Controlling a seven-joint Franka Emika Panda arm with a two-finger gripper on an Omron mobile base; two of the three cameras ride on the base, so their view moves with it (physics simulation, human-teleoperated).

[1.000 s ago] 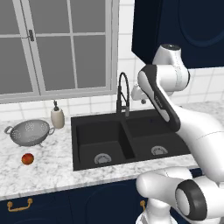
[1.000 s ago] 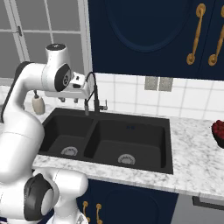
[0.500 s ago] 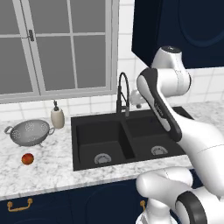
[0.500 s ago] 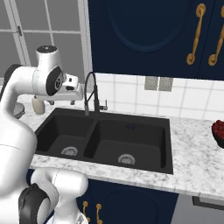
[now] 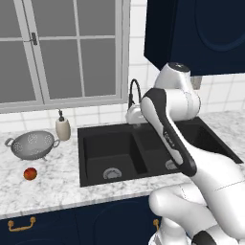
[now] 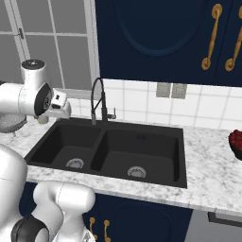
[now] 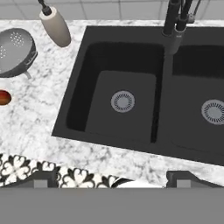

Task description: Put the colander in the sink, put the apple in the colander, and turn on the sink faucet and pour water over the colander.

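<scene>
1. Colander (image 5: 32, 145) sits on the counter (image 5: 57, 184) left of the sink (image 5: 111, 155), just beside the soap bottle (image 5: 62, 128); apple (image 5: 30, 173) lies near it, in front. Both basins hold nothing.
2. Gripper (image 7: 111, 177) hangs high over the sink's front edge, fingers spread wide, holding nothing.
3. Risks: reaching for the colander could knock the bottle or nudge the apple rolling; thin rim or loop handle may slip from the fingers; faucet (image 6: 98, 100) neck stands close to the carry path.
4. Writing: no brands or labels readable.
</scene>
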